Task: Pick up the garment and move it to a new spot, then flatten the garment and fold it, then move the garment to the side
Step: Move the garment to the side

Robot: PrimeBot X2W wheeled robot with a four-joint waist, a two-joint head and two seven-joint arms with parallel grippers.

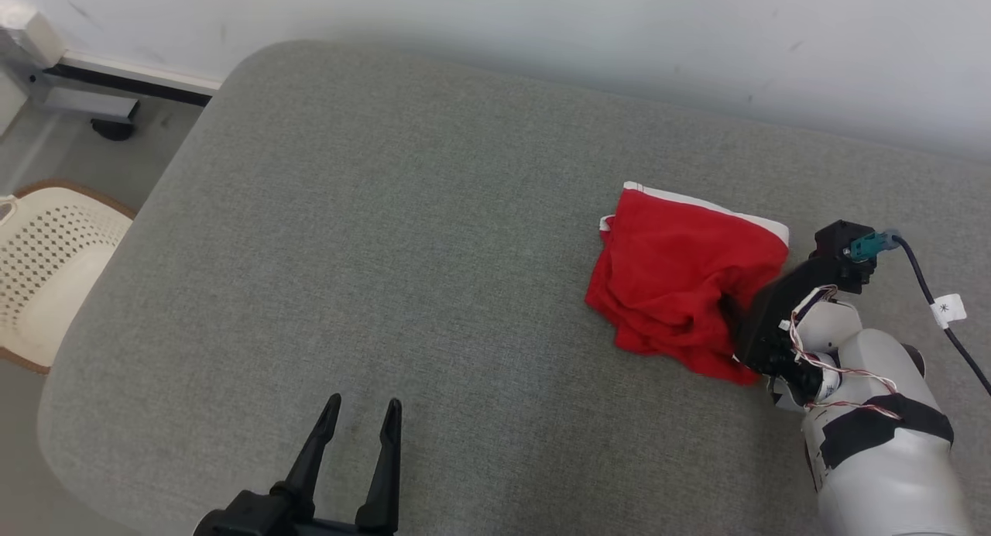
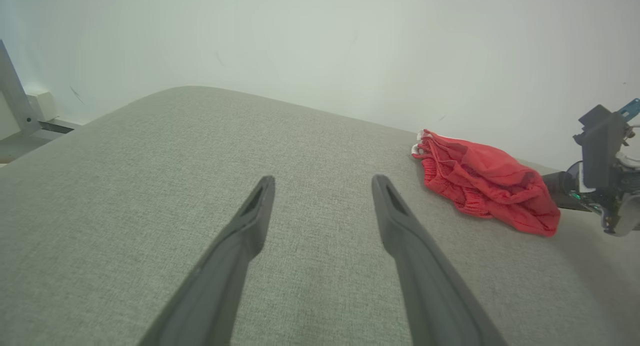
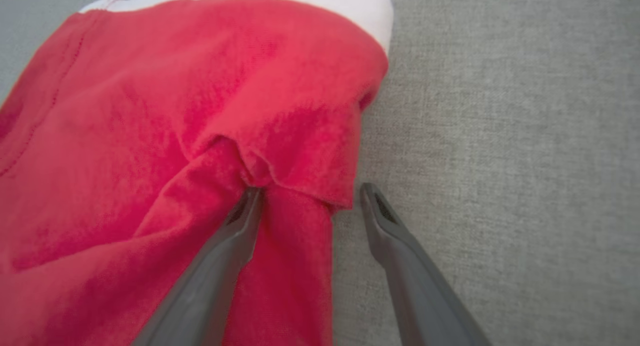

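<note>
You are looking at the crumpled red cloth garment with a white band [image 1: 681, 280], lying on the far right part of the grey fabric-covered cushion [image 1: 387, 234], near the white wall [image 1: 697, 40]. Your right claw [image 3: 310, 193] is standing with its jaws apart, straddling the garment's near edge. One finger is tucking in under a fold and the other is sitting beside it over bare cushion, likely so that closing pinches that edge for the lift. Your left claw [image 1: 364, 408] is hovering spread and empty, well apart from the garment, probably so as not to crowd the pick. The garment is bunching in soft overlapping layers. A gathered, elastic-looking hem is showing toward your left claw, and the white strip is peeking out along the far edge.
</note>
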